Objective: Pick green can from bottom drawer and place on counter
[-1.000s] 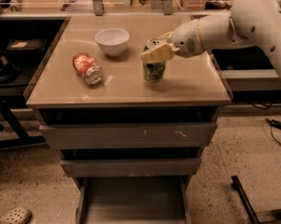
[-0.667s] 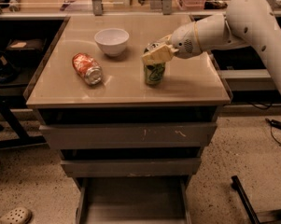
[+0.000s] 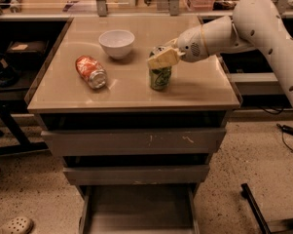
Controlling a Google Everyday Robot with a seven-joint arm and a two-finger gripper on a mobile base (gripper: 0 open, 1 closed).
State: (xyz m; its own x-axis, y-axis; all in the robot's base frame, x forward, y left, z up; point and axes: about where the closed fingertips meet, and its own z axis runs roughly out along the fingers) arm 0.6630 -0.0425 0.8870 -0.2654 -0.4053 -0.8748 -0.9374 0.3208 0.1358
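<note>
The green can [image 3: 160, 78] stands upright on the beige counter [image 3: 131, 89], right of its middle. My gripper [image 3: 164, 52] reaches in from the right, and its fingers [image 3: 161, 59] are opening around the can's top, hiding the lid. The bottom drawer [image 3: 136, 213] is pulled open at the foot of the grey unit, and its tray shows nothing inside.
A white bowl [image 3: 116, 43] sits on the counter behind and left of the can. A crushed orange-red can [image 3: 90, 71] lies on its side at the left. The two upper drawers [image 3: 134, 141] are closed. Shelves and cables flank the unit.
The gripper and the can have moved down a little. The arm's upper part has shifted slightly.
</note>
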